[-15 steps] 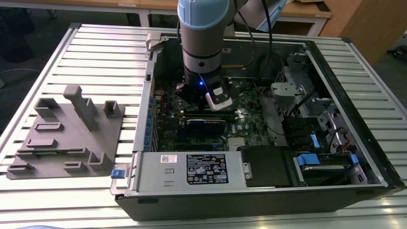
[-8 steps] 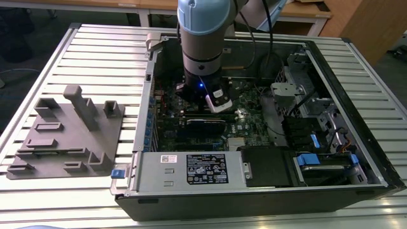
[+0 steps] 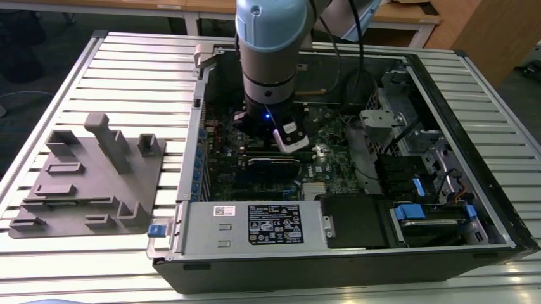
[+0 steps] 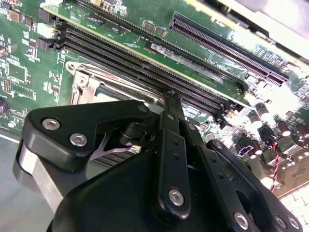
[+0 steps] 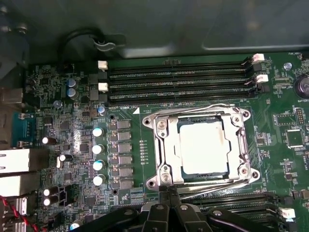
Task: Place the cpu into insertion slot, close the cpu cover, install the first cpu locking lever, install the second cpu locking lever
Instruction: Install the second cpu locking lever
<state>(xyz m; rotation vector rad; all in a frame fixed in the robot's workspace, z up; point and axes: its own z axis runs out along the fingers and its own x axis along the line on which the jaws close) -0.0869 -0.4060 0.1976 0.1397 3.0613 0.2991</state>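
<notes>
The cpu, pale and square, lies in the insertion slot on the green board. The silvery cpu cover is folded down around it. Thin wire levers lie along two opposite sides of the frame, one by the memory slots and one on my side. My gripper is shut, its black fingertips together at the frame's edge beside the nearer lever. In the second wrist view the gripper tips end just off the cover. In the exterior view the arm reaches down into the open computer case.
Long black memory slots run beside the socket, and more lie under the fingers. Capacitors stand in a row on the other side. A grey fixture rests on the slatted table; a drive cage fills the case corner.
</notes>
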